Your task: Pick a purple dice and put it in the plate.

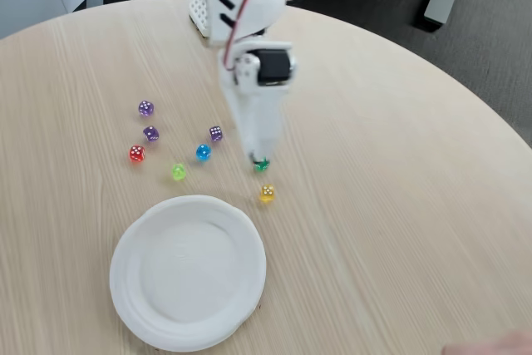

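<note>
A: Near edge first: plate (189,272) is empty. Where's the gripper (260,158)?

B: Beyond it and right, tip well above the table, a green die (262,165) showing just below it; yellow die (267,194) nearer. Jaw state: cannot tell, blurred.

A: Target?

B: Closest purple dice (216,133) sits left of the tip, slightly farther. Two more farther left.

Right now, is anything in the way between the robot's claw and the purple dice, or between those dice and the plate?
Partly. Only bare table separates the gripper from the nearest purple die. But the blue die and the light green die lie between that die and the plate.
</note>
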`<move>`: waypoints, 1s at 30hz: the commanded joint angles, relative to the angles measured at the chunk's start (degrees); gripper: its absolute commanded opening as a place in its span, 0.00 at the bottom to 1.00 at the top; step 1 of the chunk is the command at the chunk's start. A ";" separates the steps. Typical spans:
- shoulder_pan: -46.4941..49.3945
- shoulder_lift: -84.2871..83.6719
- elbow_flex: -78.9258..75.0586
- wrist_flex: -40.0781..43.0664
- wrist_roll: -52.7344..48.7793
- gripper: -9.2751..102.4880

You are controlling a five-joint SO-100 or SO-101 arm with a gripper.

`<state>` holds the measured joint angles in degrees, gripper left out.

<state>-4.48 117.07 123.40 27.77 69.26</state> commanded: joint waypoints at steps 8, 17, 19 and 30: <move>9.23 0.18 5.54 0.26 -8.44 0.08; 19.78 0.18 8.17 0.26 -6.42 0.10; 21.88 0.18 8.17 0.26 -6.42 0.11; 31.20 0.18 8.26 0.26 0.09 0.16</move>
<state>25.22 117.07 131.92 27.77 68.47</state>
